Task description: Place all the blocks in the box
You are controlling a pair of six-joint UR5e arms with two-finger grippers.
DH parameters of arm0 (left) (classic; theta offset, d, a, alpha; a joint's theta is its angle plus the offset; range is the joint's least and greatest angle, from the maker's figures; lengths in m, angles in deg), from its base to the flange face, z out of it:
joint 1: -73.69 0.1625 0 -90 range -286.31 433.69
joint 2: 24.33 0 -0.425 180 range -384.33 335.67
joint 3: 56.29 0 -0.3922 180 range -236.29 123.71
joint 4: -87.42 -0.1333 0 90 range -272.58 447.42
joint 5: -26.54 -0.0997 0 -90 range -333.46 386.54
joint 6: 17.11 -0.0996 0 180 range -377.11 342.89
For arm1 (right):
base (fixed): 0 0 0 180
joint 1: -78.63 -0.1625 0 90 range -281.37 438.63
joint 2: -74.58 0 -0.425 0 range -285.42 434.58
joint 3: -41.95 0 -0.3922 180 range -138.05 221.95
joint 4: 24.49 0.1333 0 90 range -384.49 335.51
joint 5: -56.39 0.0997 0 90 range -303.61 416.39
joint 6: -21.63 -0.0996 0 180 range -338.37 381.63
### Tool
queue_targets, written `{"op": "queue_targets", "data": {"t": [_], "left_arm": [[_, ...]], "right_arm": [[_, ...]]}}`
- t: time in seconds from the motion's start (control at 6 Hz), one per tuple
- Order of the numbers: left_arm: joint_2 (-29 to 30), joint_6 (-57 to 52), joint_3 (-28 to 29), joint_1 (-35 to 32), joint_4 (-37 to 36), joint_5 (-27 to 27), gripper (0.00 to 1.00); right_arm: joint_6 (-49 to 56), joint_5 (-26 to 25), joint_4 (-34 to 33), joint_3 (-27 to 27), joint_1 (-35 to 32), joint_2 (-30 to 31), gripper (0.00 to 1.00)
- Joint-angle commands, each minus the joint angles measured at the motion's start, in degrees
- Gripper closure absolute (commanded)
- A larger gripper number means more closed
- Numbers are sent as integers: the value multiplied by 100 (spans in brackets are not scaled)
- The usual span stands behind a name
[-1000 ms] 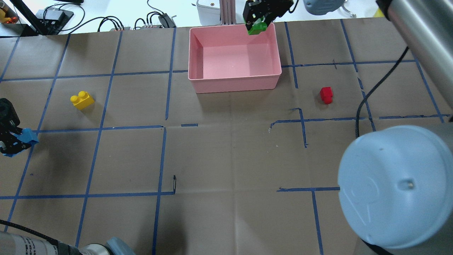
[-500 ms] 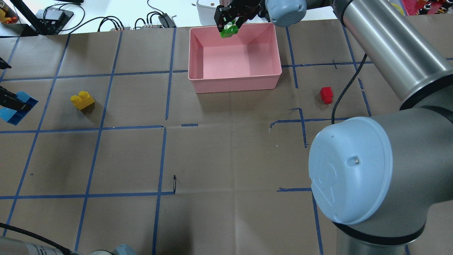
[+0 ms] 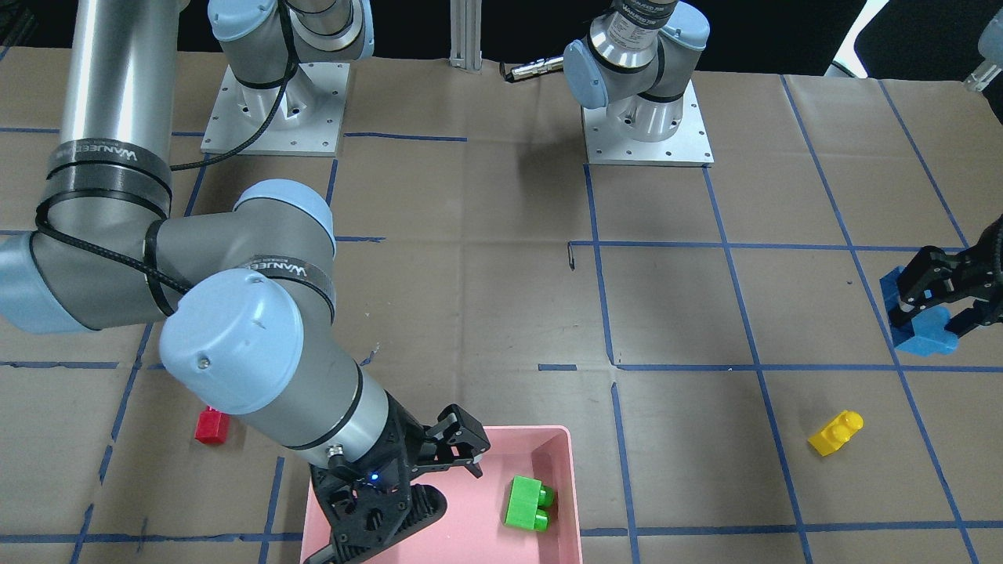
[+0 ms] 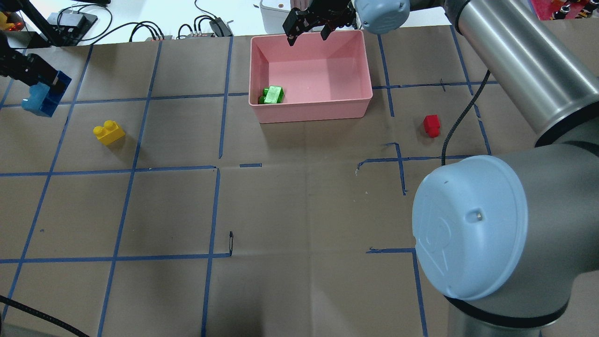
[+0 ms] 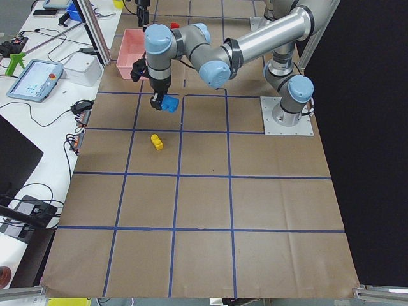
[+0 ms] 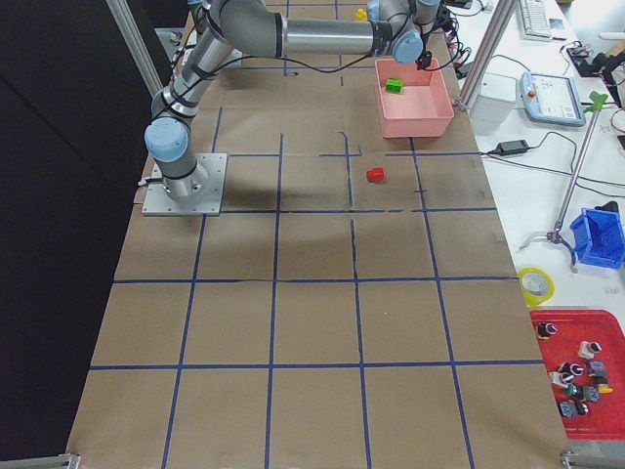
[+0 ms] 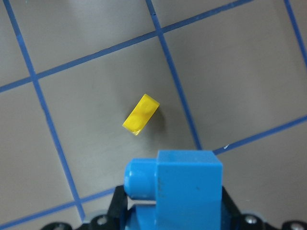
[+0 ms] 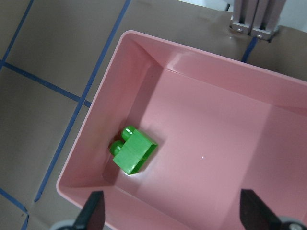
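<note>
The pink box (image 4: 311, 112) stands at the table's far middle. The green block (image 4: 272, 95) lies inside it near its front left corner, and also shows in the right wrist view (image 8: 134, 152). My right gripper (image 4: 307, 40) is open and empty above the box's far rim. My left gripper (image 4: 40, 89) is shut on the light-blue block (image 4: 40, 100) and holds it above the table at the far left. The yellow block (image 4: 108, 132) lies on the table near it, above the held block in the left wrist view (image 7: 140, 114). The red block (image 4: 431, 125) lies right of the box.
An aluminium post (image 4: 299, 11) and a white device (image 4: 273, 14) stand just behind the box. Cables and gear lie beyond the table's far edge. My right arm's elbow (image 4: 468, 224) covers the near right of the overhead view.
My right gripper has opened and the green block has dropped into the box. My left gripper has carried the light-blue block away from the robot, towards the far left.
</note>
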Motion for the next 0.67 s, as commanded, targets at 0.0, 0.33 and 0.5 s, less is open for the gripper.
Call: {"op": "queue_targets", "data": {"t": [0.0,0.33,0.5], "left_arm": [[248,1685,455,-871,148,-119,90],[914,2900,1102,-1609,78,-110,90],[1483,3576,1899,-2178,148,-119,90]], "right_arm": [[615,-470,1129,-104,674,737,0],[1453,-1188,1516,-498,1468,1452,1],[1447,-1638,1420,-857,1471,1542,1]]}}
